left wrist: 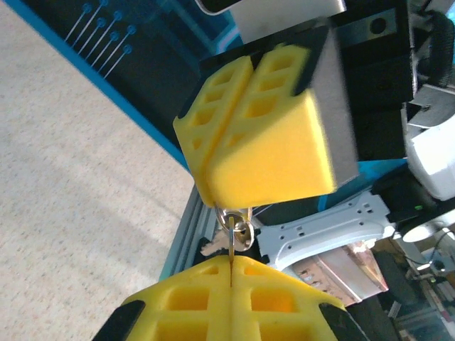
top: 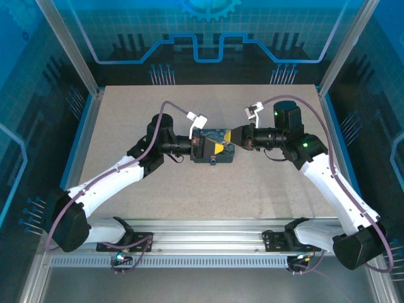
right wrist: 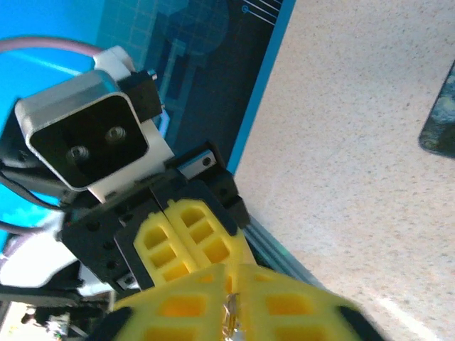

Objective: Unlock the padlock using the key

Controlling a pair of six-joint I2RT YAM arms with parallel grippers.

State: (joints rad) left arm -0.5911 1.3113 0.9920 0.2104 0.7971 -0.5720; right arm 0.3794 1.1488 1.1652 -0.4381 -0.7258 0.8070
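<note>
Brass key vertical between left pincer and right pincer, only the left pinching it.

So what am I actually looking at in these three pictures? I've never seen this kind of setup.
These are two robot arms bolted to the near edge of a table. Each ends in a two-finger gripper with yellow pads. The overhead picture comes from a fixed camera above and behind the arms. It shows them reaching in so that their grippers meet nose to nose above the middle of the table.

The other two pictures come from a camera on each wrist. In the left wrist view, the left gripper is shut on a thin metal key with a ring. The right gripper faces it, and a glint of metal shows between its slightly open pads too.

A dark object lies on the table under the grippers. I can't tell if it is the padlock.
</note>
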